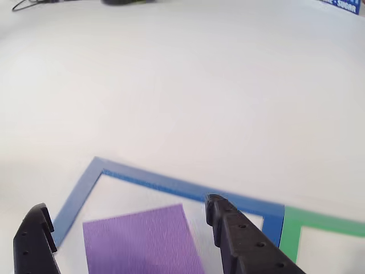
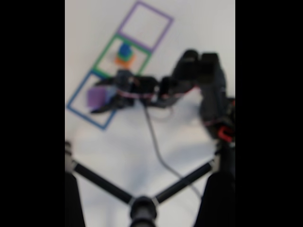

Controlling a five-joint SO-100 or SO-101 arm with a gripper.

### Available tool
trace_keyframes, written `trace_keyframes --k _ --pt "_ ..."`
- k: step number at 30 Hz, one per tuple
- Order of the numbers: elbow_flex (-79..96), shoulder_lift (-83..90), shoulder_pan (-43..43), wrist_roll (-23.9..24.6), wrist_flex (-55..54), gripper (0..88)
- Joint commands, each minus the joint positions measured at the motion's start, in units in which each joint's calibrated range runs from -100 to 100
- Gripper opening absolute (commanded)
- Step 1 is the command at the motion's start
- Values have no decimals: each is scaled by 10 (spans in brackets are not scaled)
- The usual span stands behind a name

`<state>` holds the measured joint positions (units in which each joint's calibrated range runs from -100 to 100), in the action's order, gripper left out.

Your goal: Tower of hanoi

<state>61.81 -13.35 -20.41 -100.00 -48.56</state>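
Item: black two-finger gripper (image 1: pixel 128 225), fingers spread wide, straddling the square matte purple foam block (image 1: pixel 142 240) inside the blue tape outline (image 1: pixel 171 185), apparently placed for grasping; the smaller blocks (image 2: pixel 125 54) are stacked in the outline beside it.

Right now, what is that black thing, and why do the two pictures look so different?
It is a small robot arm on a white table. One picture comes from a camera close behind its hand, whose two black fingers are open on either side of a purple block. It holds nothing. The other, blurry picture looks down from above. There the purple block sits in a blue tape square, and orange, green and blue blocks are stacked in the green square next door.
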Motion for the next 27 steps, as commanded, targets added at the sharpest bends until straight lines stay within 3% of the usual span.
trace_keyframes --k 1,10,20,27 --pt "-21 158 10 0 126 276" --pt "-108 446 50 0 589 52" --pt "-457 566 124 0 1165 0" --pt "-660 543 204 0 1363 0"
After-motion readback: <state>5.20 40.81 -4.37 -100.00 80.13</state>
